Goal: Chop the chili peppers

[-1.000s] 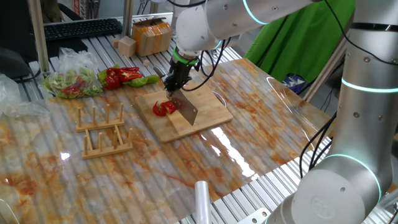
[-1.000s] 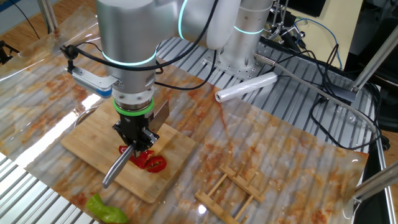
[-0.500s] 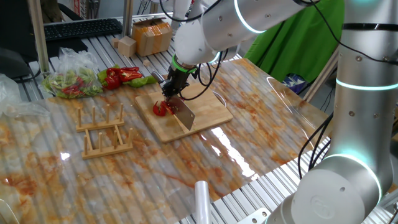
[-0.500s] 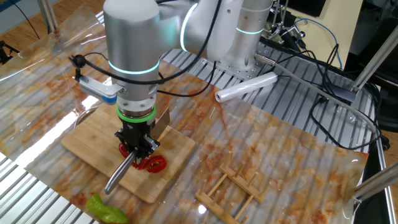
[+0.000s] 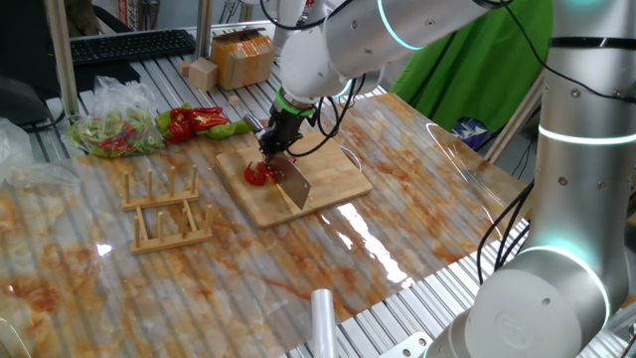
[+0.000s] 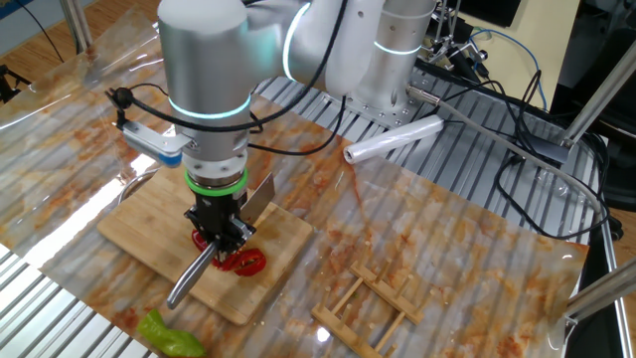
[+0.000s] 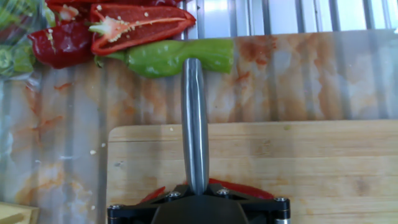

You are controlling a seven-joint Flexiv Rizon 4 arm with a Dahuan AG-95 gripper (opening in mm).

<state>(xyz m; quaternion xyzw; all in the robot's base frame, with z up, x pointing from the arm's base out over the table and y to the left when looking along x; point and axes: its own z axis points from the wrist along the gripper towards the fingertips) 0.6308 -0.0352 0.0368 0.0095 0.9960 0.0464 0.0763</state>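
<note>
Bright, even overhead light. White glare streaks the glossy, orange-stained plastic-covered table (image 5: 397, 254). Shadows are soft and all views are sharp.

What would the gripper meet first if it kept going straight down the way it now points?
Most likely the chili peppers on the cutting board: the gripper, its jaws shut on the knife, hangs just above the red pieces. Depth is unclear; it may reach the board beside them.

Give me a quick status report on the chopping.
Pincer shut on knife, blade down at the board. Red chili peppers on board beside blade, partly cut. Nothing in the way.
</note>
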